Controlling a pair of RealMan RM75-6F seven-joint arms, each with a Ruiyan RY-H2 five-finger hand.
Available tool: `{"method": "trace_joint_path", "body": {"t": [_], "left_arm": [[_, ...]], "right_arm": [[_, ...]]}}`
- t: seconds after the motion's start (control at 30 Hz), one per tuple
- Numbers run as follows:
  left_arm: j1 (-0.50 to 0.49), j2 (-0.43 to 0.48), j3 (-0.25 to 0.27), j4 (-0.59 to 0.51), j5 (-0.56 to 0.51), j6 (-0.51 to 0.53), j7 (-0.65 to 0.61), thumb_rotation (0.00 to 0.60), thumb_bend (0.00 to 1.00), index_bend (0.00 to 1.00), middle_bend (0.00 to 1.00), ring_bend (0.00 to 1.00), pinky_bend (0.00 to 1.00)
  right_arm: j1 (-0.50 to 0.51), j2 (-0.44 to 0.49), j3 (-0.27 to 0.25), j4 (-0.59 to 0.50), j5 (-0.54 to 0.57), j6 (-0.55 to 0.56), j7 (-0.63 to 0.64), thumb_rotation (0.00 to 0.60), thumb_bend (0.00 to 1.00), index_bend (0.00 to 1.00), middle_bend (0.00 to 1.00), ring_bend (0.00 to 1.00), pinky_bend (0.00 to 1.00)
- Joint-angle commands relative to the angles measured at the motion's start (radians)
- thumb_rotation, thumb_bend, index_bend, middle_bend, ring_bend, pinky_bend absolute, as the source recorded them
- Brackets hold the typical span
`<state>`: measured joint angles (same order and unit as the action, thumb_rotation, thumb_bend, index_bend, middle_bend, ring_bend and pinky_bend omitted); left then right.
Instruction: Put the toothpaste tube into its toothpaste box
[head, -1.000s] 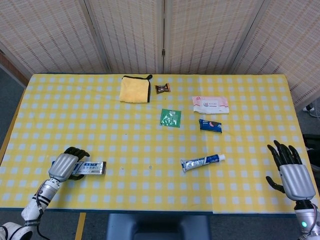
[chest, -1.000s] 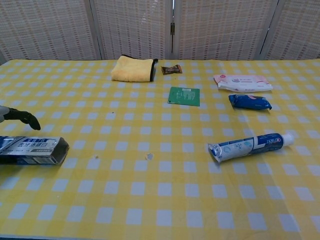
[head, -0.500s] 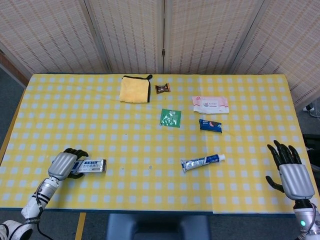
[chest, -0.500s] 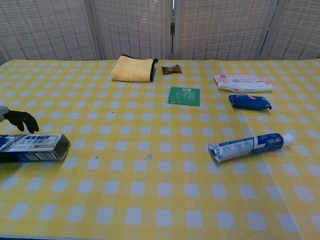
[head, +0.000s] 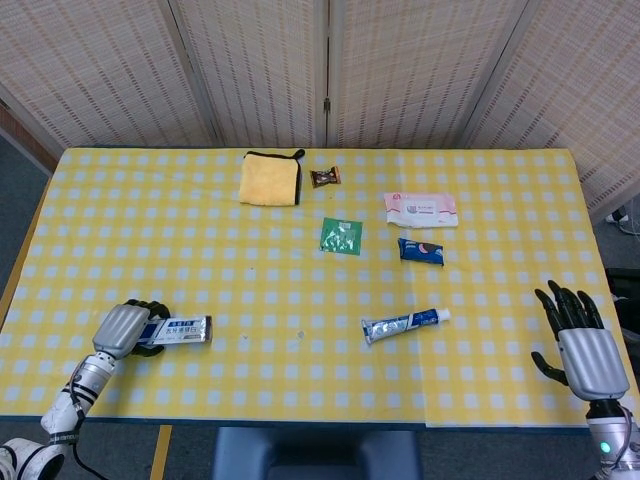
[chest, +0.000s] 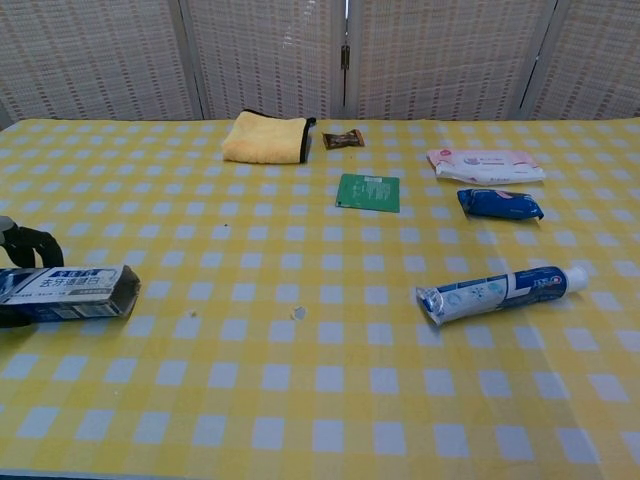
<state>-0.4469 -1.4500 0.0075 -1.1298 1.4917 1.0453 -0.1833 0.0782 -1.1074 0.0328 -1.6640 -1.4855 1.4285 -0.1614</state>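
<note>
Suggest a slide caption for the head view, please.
Left hand grips toothpaste box; toothpaste tube lies untouched mid-table.

Two silver hands with black fingers

Left hand (head: 124, 330) and right hand (head: 588, 357): silver-grey backs, black fingers (head: 566, 306); black-ringed pale left wrist, green light below the right.

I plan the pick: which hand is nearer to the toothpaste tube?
The right hand: it is open at the table's right edge. The left hand grips the toothpaste box, farther from the toothpaste tube.
</note>
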Motion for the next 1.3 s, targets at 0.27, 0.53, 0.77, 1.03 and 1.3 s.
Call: {"method": "trace_joint_path", "body": {"t": [0.27,0.53,0.77,1.03,1.3], "left_arm": [[-0.01,0.01,-0.014,-0.019,-0.042,-0.048,-0.056,0.6,0.24,0.52,0.52,0.51,0.44],[-0.01,0.014,-0.023,-0.031,-0.051,-0.04,-0.074,0.6,0.25,0.55,0.56,0.54,0.47],[0.005,0.031,-0.02,-0.08,-0.041,0.004,-0.034,0.6,0.25,0.55,0.56,0.55,0.48],[0.033,0.066,-0.005,-0.187,0.01,0.101,0.05,0.6,0.25,0.55,0.56,0.55,0.48],[0.035,0.084,0.005,-0.266,0.037,0.126,0.147,0.6,0.32,0.55,0.56,0.55,0.48]], "right_arm": [[-0.003,-0.001,-0.002,-0.002,-0.005,0.008,-0.007,0.6,0.28,0.0,0.0,0.0,0.0],[-0.002,-0.004,-0.003,-0.002,-0.005,0.005,-0.011,0.6,0.28,0.0,0.0,0.0,0.0],[0.007,-0.006,-0.003,0.01,0.0,-0.015,-0.003,0.6,0.28,0.0,0.0,0.0,0.0],[0.106,0.04,0.025,0.001,0.011,-0.147,-0.071,0.6,0.28,0.05,0.02,0.01,0.0],[0.242,0.062,0.062,-0.019,0.087,-0.355,-0.104,0.6,0.29,0.35,0.26,0.21,0.21]]}}
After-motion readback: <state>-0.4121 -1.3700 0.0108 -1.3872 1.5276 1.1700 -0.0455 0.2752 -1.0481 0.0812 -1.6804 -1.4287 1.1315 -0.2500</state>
